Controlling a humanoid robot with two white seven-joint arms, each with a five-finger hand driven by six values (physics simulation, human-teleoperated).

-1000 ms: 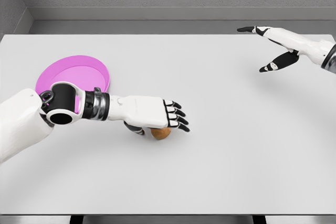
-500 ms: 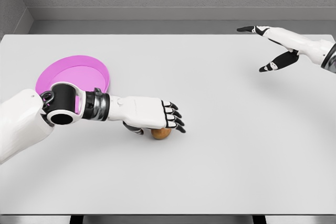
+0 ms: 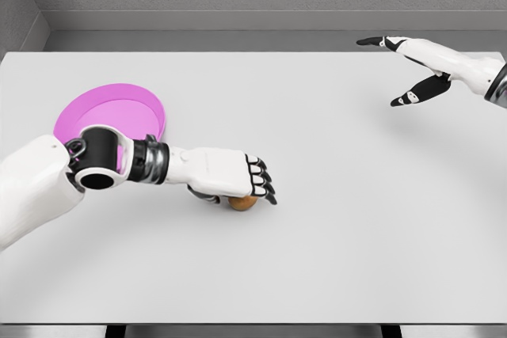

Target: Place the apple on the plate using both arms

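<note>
The brownish apple (image 3: 242, 203) lies on the white table, right of the pink plate (image 3: 107, 108), and only its lower edge shows. My left hand (image 3: 239, 195) covers it from above, fingers curled down over its far side and thumb at its near left, shut on it. The left elbow and forearm hide the plate's near edge. My right hand (image 3: 390, 72) hovers far off at the table's back right, fingers spread open and holding nothing.
The table (image 3: 333, 219) is a plain white slab; its front edge runs along the bottom of the view. A grey wall stands behind its back edge, with a corner at the far left.
The left hand's fingers have curled further down around the apple, and the hand has shifted slightly right and toward the front. The right hand has barely moved.
</note>
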